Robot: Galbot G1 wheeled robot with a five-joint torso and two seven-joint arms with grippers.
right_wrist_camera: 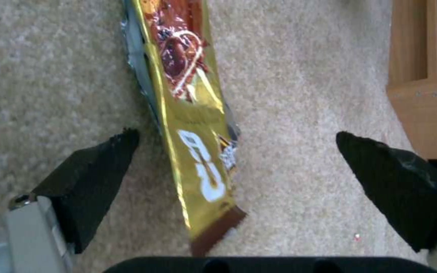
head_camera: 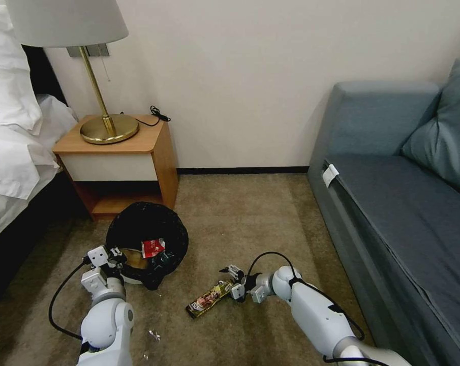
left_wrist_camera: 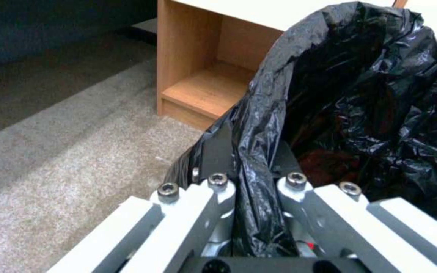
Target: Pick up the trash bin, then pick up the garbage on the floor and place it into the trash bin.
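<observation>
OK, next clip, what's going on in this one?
The robot is clearing litter off a bedroom carpet. Its left gripper is clamped on the rim of the trash bin, pinching the black liner; the bin sits tilted beside the nightstand, and a red-and-white packet and some other litter are already inside. The right gripper is open and low over the carpet, its fingers either side of the snack wrapper, which lies flat on the floor, not yet gripped.
</observation>
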